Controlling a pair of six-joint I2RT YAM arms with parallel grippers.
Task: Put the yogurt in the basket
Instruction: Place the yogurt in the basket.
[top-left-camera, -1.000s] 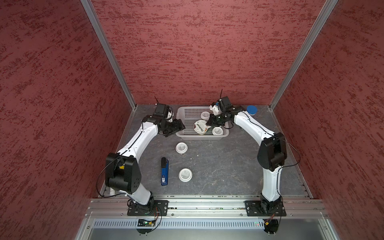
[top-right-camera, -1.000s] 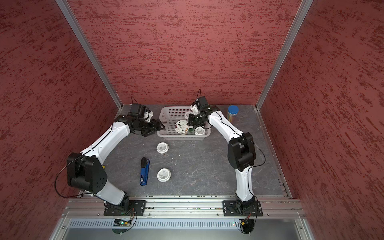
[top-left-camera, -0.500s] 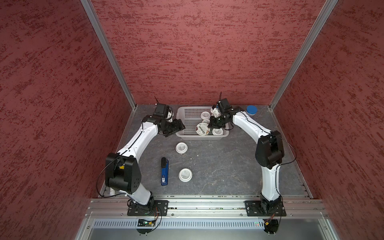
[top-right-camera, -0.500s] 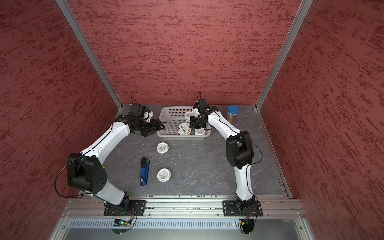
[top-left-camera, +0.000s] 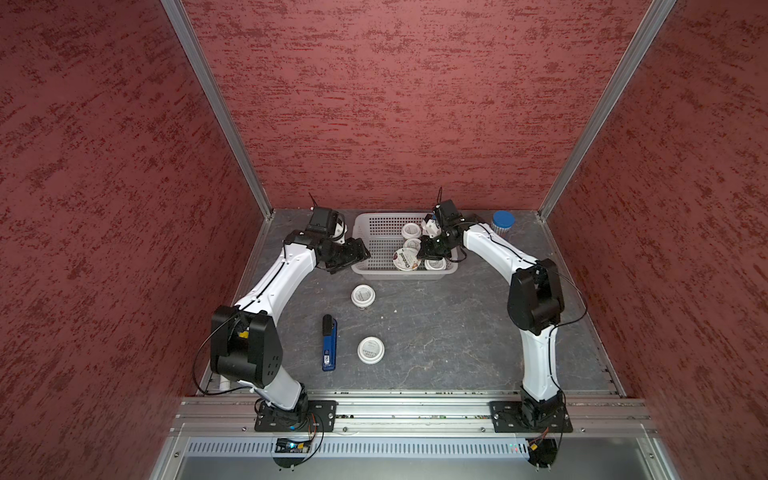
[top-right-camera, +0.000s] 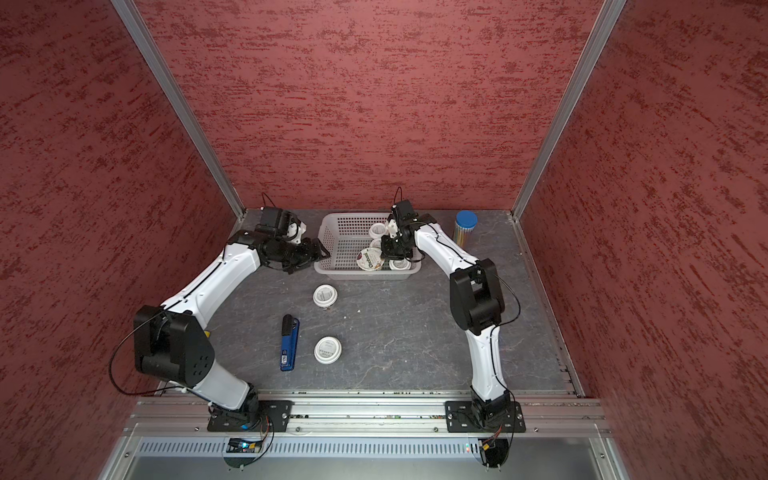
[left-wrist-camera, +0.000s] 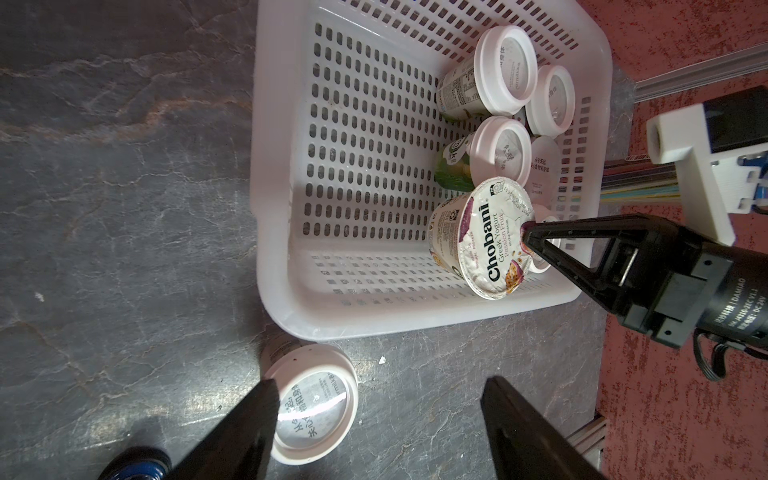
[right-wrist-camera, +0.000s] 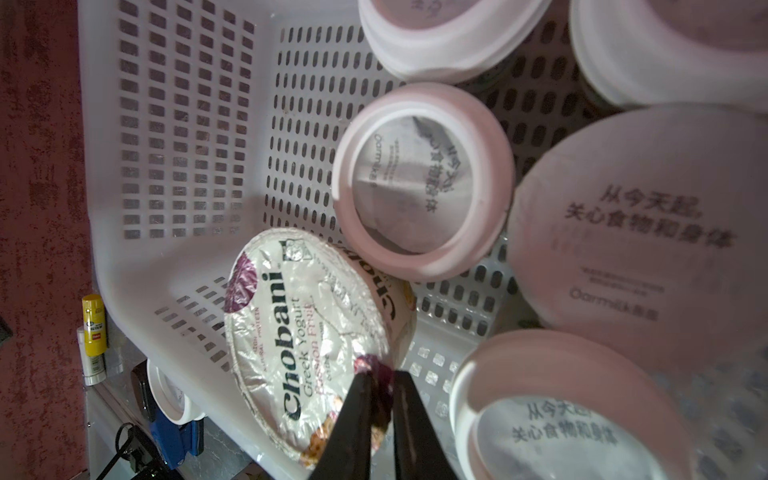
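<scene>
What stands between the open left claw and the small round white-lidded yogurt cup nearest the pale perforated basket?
Nothing visible. The left gripper hangs open beside that small white-lidded yogurt cup, only bare tabletop between.

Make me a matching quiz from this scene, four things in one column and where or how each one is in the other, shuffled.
1 Chobani cup
2 blue-capped tube
3 blue stapler
4 left gripper

A lying flat on the table
B open, beside the basket
C tilted inside the basket
D upright near the back wall

Pairs: 1-C, 2-D, 3-A, 4-B.
</scene>
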